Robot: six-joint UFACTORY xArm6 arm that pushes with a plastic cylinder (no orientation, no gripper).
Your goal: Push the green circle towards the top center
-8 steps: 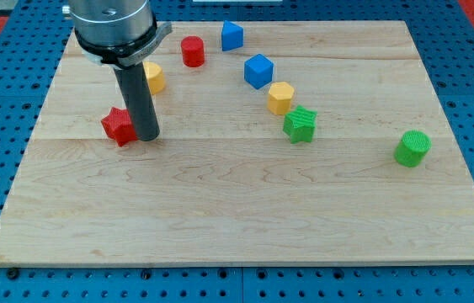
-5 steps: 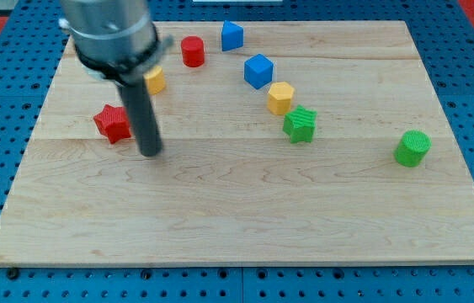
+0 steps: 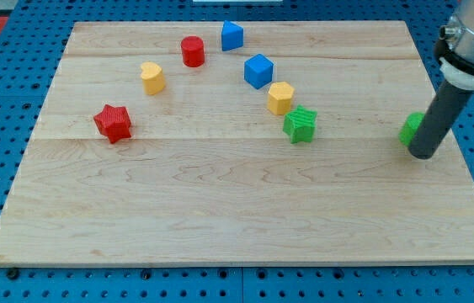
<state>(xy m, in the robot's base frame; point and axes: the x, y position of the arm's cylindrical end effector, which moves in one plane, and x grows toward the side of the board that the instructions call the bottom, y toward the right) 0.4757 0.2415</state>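
The green circle (image 3: 410, 128) sits near the board's right edge, mostly hidden behind my rod. My tip (image 3: 423, 155) rests on the board just below and right of it, touching or nearly touching it. A green star (image 3: 300, 124) lies near the board's middle, well left of the tip.
A yellow hexagon (image 3: 280, 98) and a blue cube (image 3: 258, 70) lie up-left of the green star. A blue block (image 3: 232, 35) and a red cylinder (image 3: 191, 50) sit near the top edge. A yellow block (image 3: 152, 77) and a red star (image 3: 113, 123) are at the left. The wooden board (image 3: 220, 219) ends close to the tip's right.
My rod has swept from beside the red star at the left across the board to the green circle at the right. The red star shifted slightly left early on.
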